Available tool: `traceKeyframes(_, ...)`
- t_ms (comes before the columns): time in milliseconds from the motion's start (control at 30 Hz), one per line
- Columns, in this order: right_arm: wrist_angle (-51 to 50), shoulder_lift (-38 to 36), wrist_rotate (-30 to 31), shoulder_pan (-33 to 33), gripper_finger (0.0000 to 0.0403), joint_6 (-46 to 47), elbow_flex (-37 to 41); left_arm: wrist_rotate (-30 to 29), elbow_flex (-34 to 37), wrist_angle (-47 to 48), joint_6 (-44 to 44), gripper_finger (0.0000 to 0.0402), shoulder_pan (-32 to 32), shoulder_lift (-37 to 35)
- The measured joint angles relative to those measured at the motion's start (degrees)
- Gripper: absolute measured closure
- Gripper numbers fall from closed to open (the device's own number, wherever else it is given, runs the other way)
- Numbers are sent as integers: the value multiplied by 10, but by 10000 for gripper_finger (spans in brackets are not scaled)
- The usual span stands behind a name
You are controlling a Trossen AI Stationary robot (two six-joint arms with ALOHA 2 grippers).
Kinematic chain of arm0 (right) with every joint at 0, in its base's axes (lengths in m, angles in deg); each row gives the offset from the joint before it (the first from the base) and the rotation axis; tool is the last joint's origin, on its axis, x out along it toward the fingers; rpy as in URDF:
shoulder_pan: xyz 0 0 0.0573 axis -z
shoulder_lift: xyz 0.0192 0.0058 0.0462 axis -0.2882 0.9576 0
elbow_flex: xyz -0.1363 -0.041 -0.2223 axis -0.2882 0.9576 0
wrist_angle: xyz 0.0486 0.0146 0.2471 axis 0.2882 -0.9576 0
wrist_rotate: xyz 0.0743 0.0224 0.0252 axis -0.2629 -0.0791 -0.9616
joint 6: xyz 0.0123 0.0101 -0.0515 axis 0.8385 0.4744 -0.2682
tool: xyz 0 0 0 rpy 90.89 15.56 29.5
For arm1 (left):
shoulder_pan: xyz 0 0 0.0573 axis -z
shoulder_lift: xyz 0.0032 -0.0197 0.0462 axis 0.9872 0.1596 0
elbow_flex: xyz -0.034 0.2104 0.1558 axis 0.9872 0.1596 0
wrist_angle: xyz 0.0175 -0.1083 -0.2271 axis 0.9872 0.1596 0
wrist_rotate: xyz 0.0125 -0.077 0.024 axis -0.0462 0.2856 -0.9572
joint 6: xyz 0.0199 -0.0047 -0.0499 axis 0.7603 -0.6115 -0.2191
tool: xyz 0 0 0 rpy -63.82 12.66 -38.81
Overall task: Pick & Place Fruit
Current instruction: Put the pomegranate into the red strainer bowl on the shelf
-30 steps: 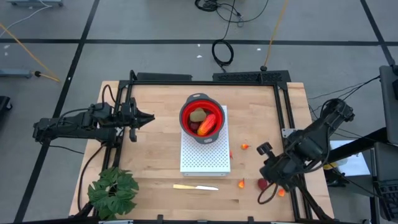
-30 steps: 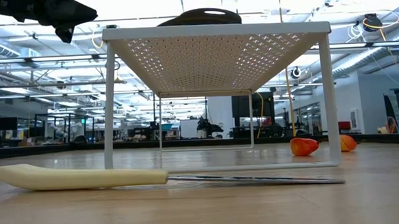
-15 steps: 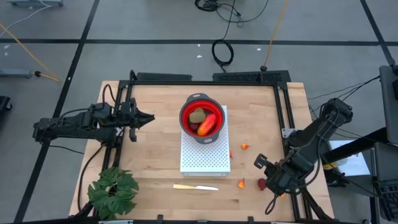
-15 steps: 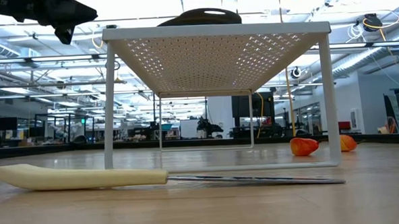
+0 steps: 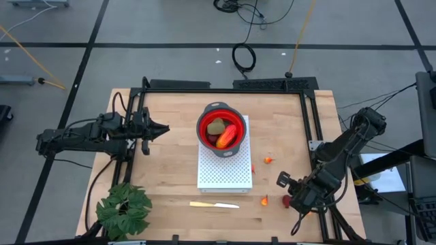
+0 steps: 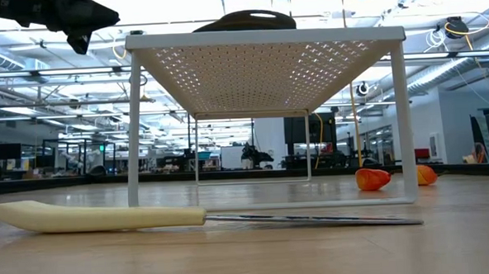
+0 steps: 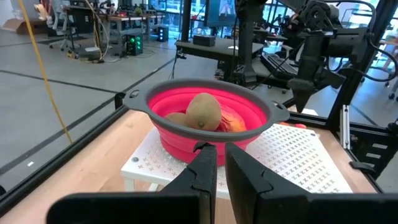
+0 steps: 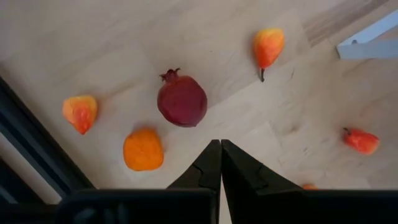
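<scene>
A red colander (image 5: 220, 128) stands on a white perforated rack (image 5: 224, 170). It holds an olive-brown oval (image 7: 203, 111) and the red-orange oblong (image 5: 228, 135). A dark red ball (image 8: 182, 101) lies on the wood near the table's right near corner, with tiny orange bits (image 8: 143, 149) (image 8: 80, 112) (image 8: 268, 45) around it. My right gripper (image 8: 219, 157) hovers above that spot, pointing down, shut and holding nothing. The ball lies just ahead of its fingertips. My left gripper (image 7: 221, 163) waits at the table's left, shut, pointing at the colander.
A pale yellow knife (image 5: 214, 204) lies near the table's near edge, in front of the rack. A green leafy plant (image 5: 123, 209) sits at the left near corner. More orange bits (image 5: 268, 160) (image 5: 264, 200) lie right of the rack. A black frame rail (image 8: 37, 155) borders the table's right edge.
My right gripper has moved toward the table's near edge and slightly left, coming over the dark red ball. Its fingers have stayed shut. The fruit has not moved.
</scene>
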Motion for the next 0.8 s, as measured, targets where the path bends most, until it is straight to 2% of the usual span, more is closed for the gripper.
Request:
traceKeyframes(233, 10, 0, 0, 0, 397, -35, 0, 0, 0, 0, 2, 371, 0, 0)
traceKeyframes(367, 22, 0, 0, 0, 375, -41, 0, 0, 0, 0, 2, 371, 0, 0)
traceKeyframes(800, 21, 0, -2, 0, 209, -52, 0, 0, 0, 0, 2, 371, 0, 0)
